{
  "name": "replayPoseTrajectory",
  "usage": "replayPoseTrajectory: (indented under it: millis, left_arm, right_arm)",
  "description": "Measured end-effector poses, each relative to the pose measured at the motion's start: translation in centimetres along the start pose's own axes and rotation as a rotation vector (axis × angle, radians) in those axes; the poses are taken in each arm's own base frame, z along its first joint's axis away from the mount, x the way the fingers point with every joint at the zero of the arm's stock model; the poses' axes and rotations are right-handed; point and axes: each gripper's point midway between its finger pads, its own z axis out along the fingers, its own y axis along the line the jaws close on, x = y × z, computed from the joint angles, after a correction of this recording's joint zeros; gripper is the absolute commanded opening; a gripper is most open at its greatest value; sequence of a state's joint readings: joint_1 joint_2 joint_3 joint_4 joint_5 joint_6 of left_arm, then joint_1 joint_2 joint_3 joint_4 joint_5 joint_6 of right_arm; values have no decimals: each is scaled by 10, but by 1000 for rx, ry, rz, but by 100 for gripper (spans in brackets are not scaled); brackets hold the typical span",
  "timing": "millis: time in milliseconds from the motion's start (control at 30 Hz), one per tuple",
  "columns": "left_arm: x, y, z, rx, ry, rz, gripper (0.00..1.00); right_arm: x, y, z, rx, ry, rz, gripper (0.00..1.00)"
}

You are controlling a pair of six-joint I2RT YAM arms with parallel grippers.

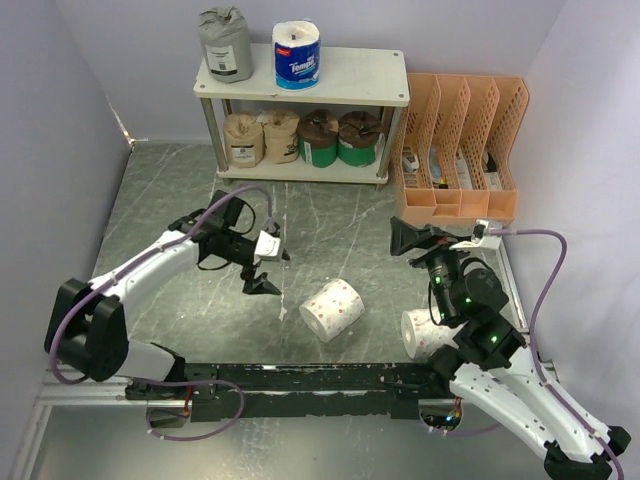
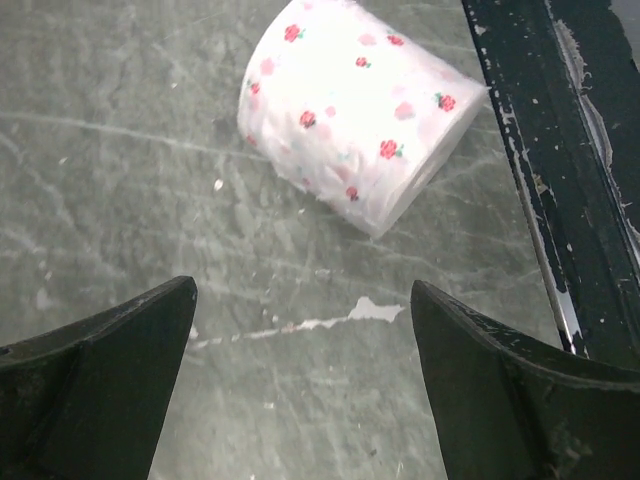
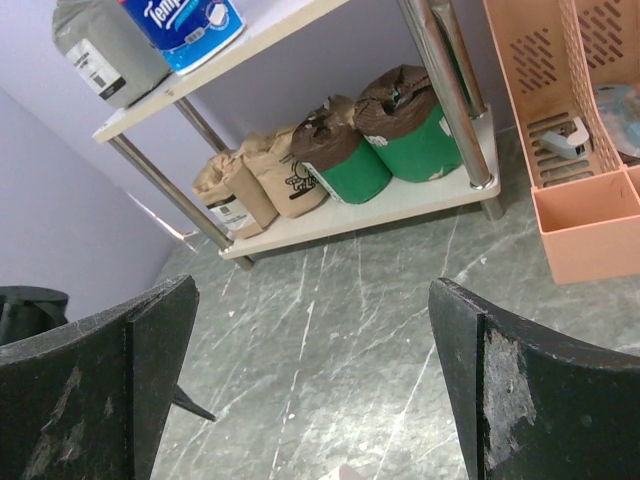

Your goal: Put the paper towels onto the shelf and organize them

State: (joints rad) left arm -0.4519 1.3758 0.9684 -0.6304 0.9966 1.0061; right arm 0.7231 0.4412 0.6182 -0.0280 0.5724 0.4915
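Nearest you, two wait on the table (image 1: 170, 210), the flowered roll (image 1: 333, 309) just ahead of your wide, empty left gripper (image 2: 302, 290) and a white roll (image 1: 418, 335) beside the right arm, its right gripper (image 3: 312, 290) likewise gaping empty; beyond, six paper towels (image 1: 318, 140) sit on the shelf (image 1: 360, 80).

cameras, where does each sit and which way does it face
Top external: above and behind the robot, looking down over the table toward the shelf; left gripper and right gripper show, open.
Left wrist: by the left gripper, facing down at the flowered roll on the table; its fingers frame the bottom.
Right wrist: by the right gripper, facing across to the shelf; its fingers frame the bottom.
Shared: top and left wrist see the flowered roll; top and right wrist see the shelf.
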Motion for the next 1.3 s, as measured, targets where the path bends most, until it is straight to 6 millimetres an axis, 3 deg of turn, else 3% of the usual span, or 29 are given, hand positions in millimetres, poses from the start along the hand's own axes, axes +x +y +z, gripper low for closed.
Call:
replayPoseTrajectory:
  millis: [300,533,633,700,800,867,900,1133,1300]
  left_arm:
    - [13,-23,65,153,22,47,100]
    - [15,-32,93,196,42,78,96]
    - [15,-34,103,203,49,99,83]
    - [17,-35,109,208,56,102,68]
    - [17,-37,114,217,58,101,41]
    - [15,-35,118,218,61,111,11]
    - [14,-34,120,222,64,117,7]
    - [6,-32,126,231,101,115,7]
    - [-16,-32,120,226,178,-126,7]
  right_arm:
    - [7,-4,2,25,23,-9,100]
    - [10,-7,4,40,32,-22,100]
    - [10,-8,3,45,31,-29,100]
    - [8,-10,1,48,28,-33,100]
    - [5,-13,-2,56,18,-34,100]
    - [2,-15,-5,59,9,-30,100]
    - [0,-16,-6,60,4,-30,100]
    - [-4,-22,-12,76,-5,-43,100]
    - [-2,-24,-12,82,4,-62,100]
